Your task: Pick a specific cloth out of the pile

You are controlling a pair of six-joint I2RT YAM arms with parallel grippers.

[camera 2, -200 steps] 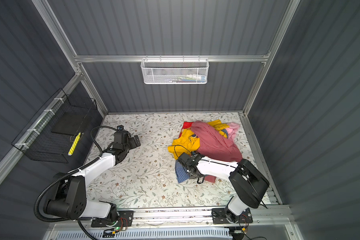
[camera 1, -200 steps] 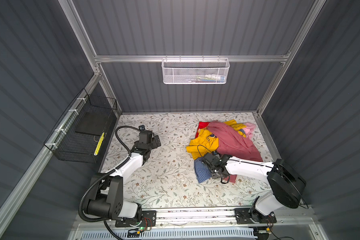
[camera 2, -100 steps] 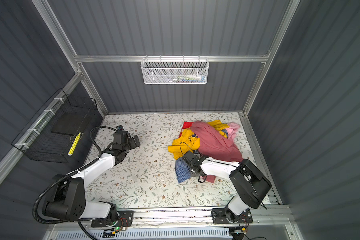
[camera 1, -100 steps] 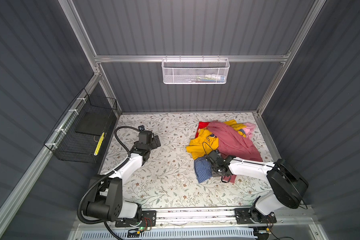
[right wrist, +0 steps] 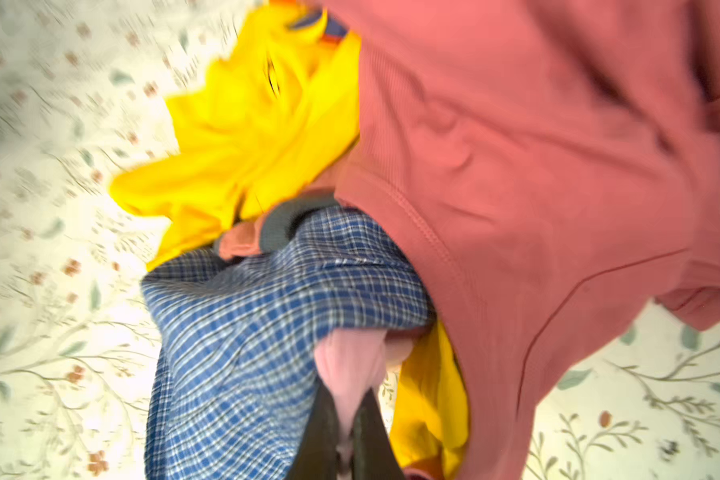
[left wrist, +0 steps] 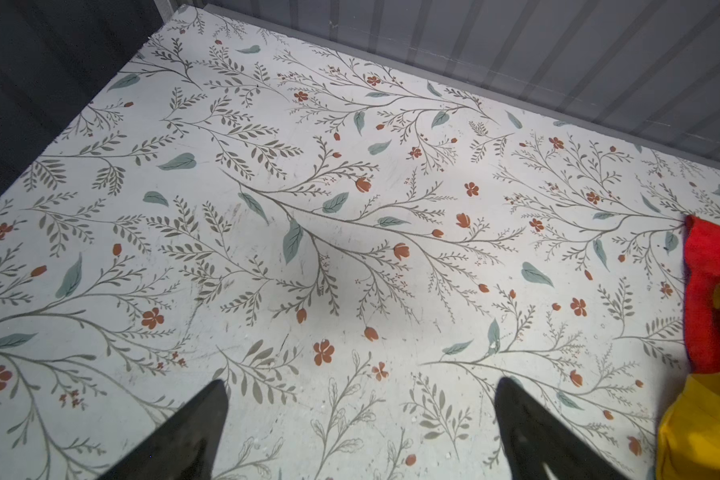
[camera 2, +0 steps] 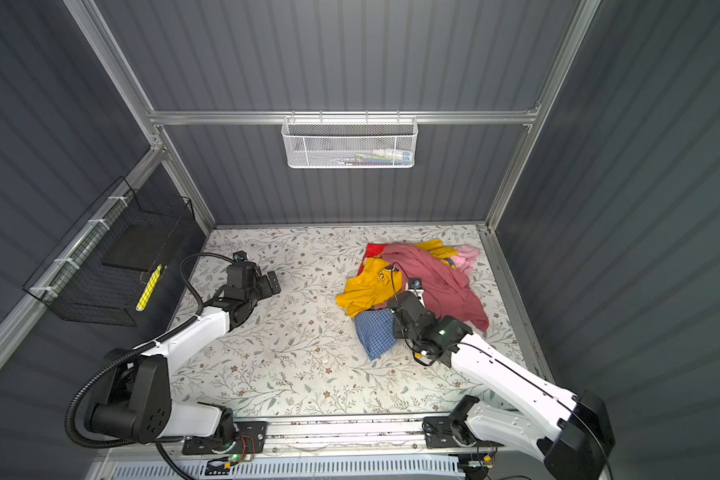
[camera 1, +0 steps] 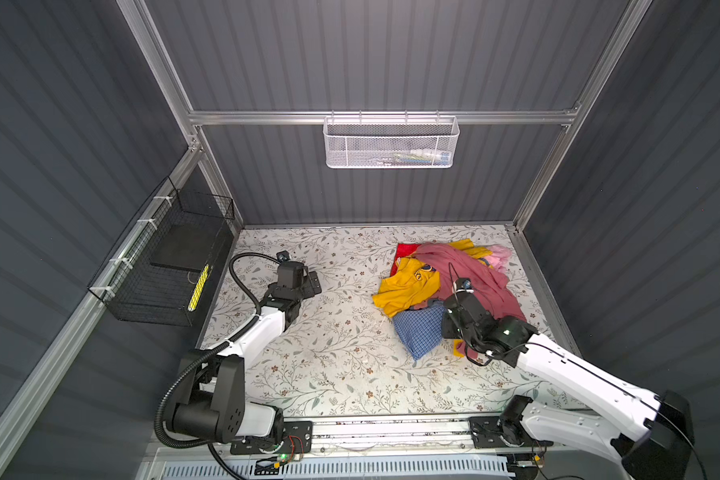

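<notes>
Right end effector (right wrist: 347, 397) has just snapped shut, half open a second ago, and now it pinches a fold of the pale pink cloth (right wrist: 348, 357) at its tips, poking out from under the blue checked shirt (right wrist: 267, 299). Grab made; the rest looks buried in the pile (camera 1: 458, 270) beyond the tips. Left end effector (left wrist: 360, 388) gapes wide over bare bench (left wrist: 308, 187). No writing readable; the round print on the yellow shirt (camera 1: 408, 282) is too small.

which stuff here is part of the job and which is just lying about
In the job: pink cloth, pinched in right gripper; pile on top of it.
Lying about: white basket, black basket, both on the walls; left gripper, open, idle.
</notes>
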